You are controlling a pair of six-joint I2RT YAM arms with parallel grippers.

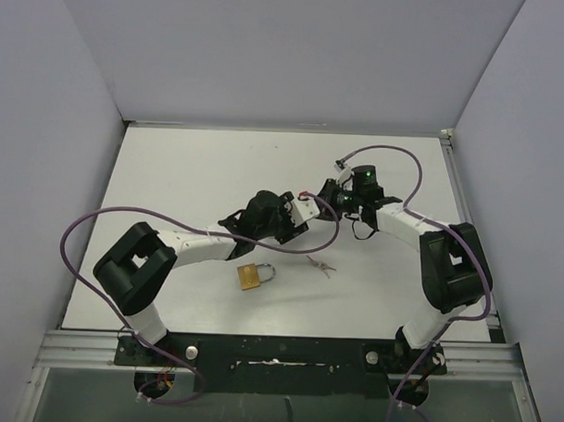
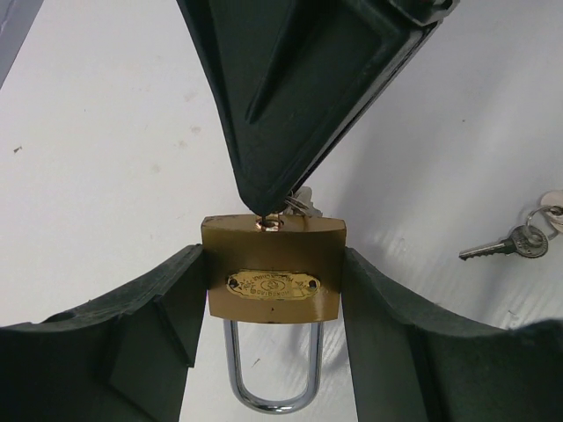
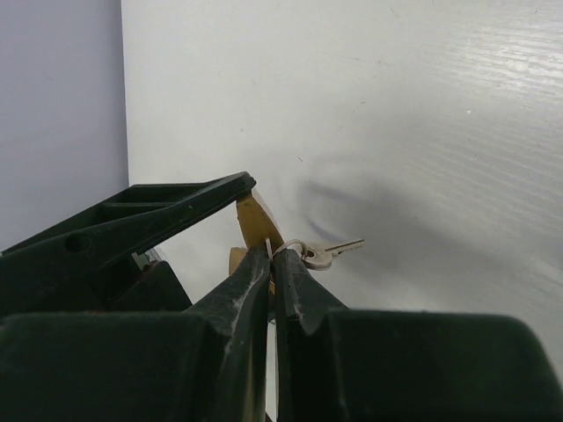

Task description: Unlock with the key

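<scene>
From above and behind the arm bases, my top camera looks down on the whole table [image 1: 191, 171] from well back. The left wrist camera peers past the left gripper [image 2: 273, 255], tight on the padlock [image 2: 273, 286]. The right wrist camera looks along the right gripper [image 3: 271, 262] at that same padlock from the other end, not quite as close.

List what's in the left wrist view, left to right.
One finger of the left pincer → padlock → other finger → loose keys on the table. Left out: the right pincer and its key, overlapping the padlock from above.
</scene>
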